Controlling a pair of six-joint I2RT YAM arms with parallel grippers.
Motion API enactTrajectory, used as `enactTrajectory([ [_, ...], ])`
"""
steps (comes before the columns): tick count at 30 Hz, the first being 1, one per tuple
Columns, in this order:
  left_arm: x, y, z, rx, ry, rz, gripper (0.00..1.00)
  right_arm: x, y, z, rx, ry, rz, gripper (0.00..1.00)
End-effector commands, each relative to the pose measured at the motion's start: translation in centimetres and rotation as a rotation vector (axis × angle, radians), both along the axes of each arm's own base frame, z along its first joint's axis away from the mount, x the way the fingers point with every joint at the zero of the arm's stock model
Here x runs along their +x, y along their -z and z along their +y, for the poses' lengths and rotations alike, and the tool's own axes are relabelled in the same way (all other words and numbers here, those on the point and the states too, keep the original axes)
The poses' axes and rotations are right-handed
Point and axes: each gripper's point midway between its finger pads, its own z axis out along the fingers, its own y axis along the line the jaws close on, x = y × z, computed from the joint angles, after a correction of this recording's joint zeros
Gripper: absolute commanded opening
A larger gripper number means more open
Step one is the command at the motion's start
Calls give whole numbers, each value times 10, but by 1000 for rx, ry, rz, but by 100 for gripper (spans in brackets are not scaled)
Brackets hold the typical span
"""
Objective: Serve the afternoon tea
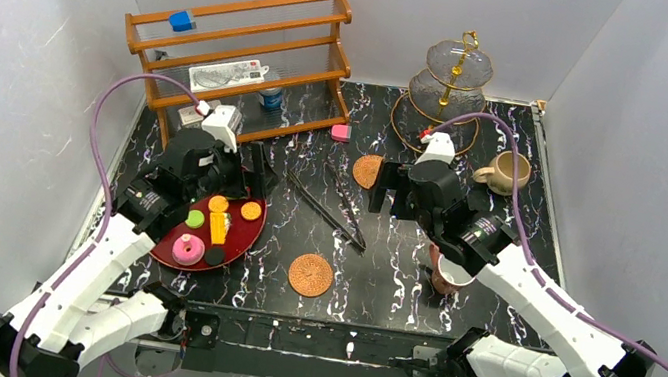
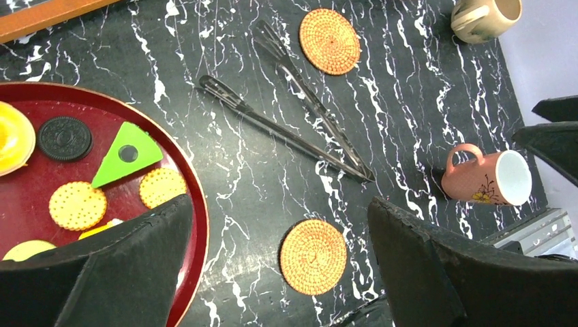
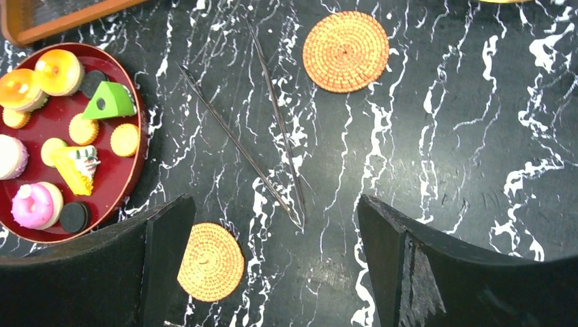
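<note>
Right wrist view: right claw [image 3: 276, 203] gapes wide, empty, over the black surface [image 3: 443, 170] (tongs [image 3: 276, 124] below); left claw [image 2: 279, 206] likewise open.

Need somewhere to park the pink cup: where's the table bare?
Bare marble between the tongs and the pink cup, with the far coaster behind it and the near coaster in front. Crowded on the left, around the tray.

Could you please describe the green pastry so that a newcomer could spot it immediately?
Find the dark red oval tray on the table's left side. Among its pastries, the green wedge is the only green triangle, with a dark round spot in its middle.
</note>
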Motion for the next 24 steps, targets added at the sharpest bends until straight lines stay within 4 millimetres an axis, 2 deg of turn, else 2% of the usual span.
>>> enactTrajectory([
  [1,-7,-26,9,6,-16,-55,96,8,-18,15,55,-54,-91,99],
  [7,-14,-45,32,31,-94,-132,96,10,-5,44,43,-213,-125,96],
  [11,-18,-45,43,45,-134,-161,96,21,17,61,-12,-265,-102,89],
  [16,-20,-34,49,58,-149,-179,96,37,49,82,-100,-334,-82,82],
  [20,-18,-17,51,76,-146,-203,96,48,69,96,-145,-385,-86,82],
  [24,-18,-9,53,86,-148,-233,96,54,93,106,-190,-437,-74,86],
])
